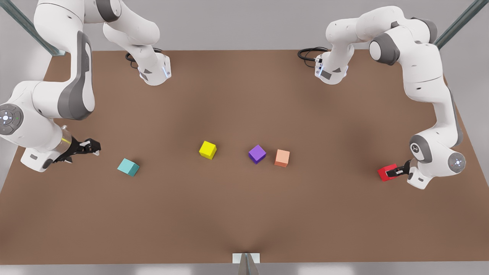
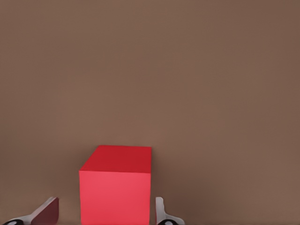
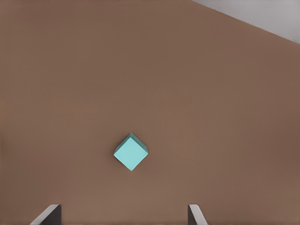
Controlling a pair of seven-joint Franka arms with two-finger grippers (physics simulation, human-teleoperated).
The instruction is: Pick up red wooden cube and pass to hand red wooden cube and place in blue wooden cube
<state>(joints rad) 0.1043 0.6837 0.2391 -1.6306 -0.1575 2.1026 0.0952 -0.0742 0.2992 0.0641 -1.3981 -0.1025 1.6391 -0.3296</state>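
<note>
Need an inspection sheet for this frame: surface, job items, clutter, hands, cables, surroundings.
Surface: brown table, flat, bare apart from the cubes.
Job's things: red wooden cube between the left hand's fingers; blue wooden cube sits alone on the table.
Clutter: yellow cube, purple cube, salmon cube, in a row mid-table, none touching.
Hands: left hand open around the red cube at the front view's right; right hand open, near the blue cube.
Cables: black loops at both arm bases.
Surroundings: grey walls, metal struts.
</note>
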